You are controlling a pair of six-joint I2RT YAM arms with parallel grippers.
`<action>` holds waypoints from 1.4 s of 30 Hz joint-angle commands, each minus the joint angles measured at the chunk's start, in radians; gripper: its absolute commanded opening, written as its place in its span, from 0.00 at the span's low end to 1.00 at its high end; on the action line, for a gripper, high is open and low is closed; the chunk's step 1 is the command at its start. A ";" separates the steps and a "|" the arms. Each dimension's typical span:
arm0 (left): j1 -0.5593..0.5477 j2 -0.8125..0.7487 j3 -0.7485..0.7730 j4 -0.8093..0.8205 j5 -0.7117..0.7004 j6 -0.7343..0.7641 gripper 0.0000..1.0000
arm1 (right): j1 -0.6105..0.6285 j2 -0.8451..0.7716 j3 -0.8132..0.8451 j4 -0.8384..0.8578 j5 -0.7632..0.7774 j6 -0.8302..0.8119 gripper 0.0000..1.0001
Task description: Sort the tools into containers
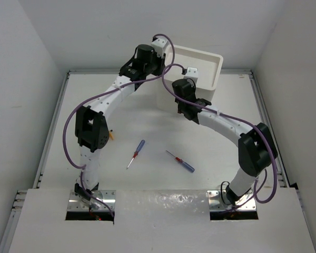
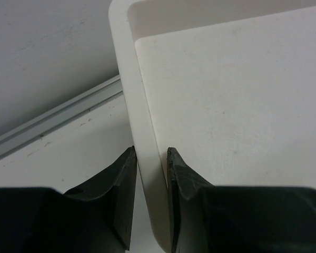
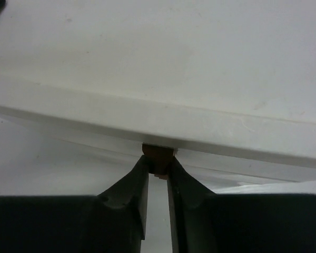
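The white drawer unit [image 1: 210,63] stands at the back of the table with its recessed top showing. My left gripper [image 2: 150,156] is shut on the unit's left rim wall [image 2: 142,121], one finger on each side. My right gripper [image 3: 158,164] is shut on a dark red-brown drawer tab [image 3: 158,151] at the unit's front; I cannot tell which drawer it is. Two screwdrivers lie on the table in front: one with a blue and red handle [image 1: 136,153] and another with a red and blue handle [image 1: 181,162].
A small orange tip [image 1: 111,135] pokes out beside the left arm's elbow. The table has raised rails at the left [image 1: 51,137] and right [image 1: 267,113], and walls close around the table. Purple cables loop over both arms.
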 commanded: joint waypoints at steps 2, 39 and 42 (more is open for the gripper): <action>-0.053 -0.027 -0.014 -0.091 0.125 -0.072 0.00 | -0.034 -0.051 -0.073 0.020 -0.050 0.036 0.25; -0.054 -0.010 0.003 -0.083 0.090 -0.138 0.00 | -0.041 0.160 0.065 0.146 0.132 -0.039 0.37; -0.053 -0.011 0.001 -0.083 0.097 -0.135 0.00 | -0.044 0.157 0.065 0.160 0.132 -0.050 0.30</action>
